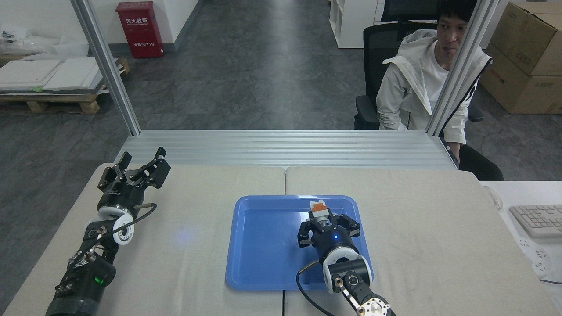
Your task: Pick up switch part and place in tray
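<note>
Right tool point(323, 218) over the tray's point(263, 245) right half, clamped on the switch point(319, 209), orange end up. Left tool point(139, 163) fingers apart, near the bench's point(417, 210) far-left corner, well clear.

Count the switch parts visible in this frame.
1. The switch part sits in the right gripper over the far half of the tray. Its lower end is hidden by the gripper; none shows elsewhere.
</note>
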Motion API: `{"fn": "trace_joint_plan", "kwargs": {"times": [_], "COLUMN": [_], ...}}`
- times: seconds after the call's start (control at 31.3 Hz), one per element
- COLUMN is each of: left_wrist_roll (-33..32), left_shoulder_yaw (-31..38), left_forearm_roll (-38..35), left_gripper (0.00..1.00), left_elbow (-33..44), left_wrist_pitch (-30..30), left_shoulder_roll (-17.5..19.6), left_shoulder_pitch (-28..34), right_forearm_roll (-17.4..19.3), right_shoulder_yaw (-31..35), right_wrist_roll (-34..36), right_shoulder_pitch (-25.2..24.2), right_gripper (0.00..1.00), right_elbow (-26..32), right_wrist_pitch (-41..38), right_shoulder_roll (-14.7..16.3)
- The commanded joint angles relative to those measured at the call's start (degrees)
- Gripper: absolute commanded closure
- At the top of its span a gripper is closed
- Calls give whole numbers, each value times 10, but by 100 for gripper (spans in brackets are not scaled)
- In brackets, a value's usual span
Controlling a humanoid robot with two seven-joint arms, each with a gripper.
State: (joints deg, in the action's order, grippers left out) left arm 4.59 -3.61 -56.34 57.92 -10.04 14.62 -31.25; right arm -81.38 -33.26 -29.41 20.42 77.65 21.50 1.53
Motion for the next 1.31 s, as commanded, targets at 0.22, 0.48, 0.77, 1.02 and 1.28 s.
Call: {"fn": "trace_joint_plan", "kwargs": {"times": [0.22, 0.48, 0.77, 1.02, 1.28], "left_wrist_roll": [0, 0, 1, 0, 1], "left_shoulder_yaw": [0, 0, 0, 0, 0], "left_forearm_roll": [0, 0, 0, 0, 0], "left_gripper": [0, 0, 0, 0, 0], "left_elbow": [0, 0, 0, 0, 0], "left_wrist_pitch": [0, 0, 0, 0, 0], "left_shoulder_roll": [1, 0, 1, 1, 1], "left_shoulder_pitch": [0, 0, 0, 0, 0], "right_forearm_roll": [1, 4, 148, 191, 197], "right_shoulder_yaw": [-6, 16, 172, 290, 308], "right_wrist_roll": [-10, 9, 230, 288, 299], "right_shoulder_pitch": [-33, -26, 45, 38, 16], "right_gripper": [50, 5, 3, 3, 1], "right_elbow": [-4, -4, -3, -57, -83], "right_wrist_pitch": [1, 0, -144, -363, -355], "right_shoulder_roll": [0, -6, 19, 128, 147]}}
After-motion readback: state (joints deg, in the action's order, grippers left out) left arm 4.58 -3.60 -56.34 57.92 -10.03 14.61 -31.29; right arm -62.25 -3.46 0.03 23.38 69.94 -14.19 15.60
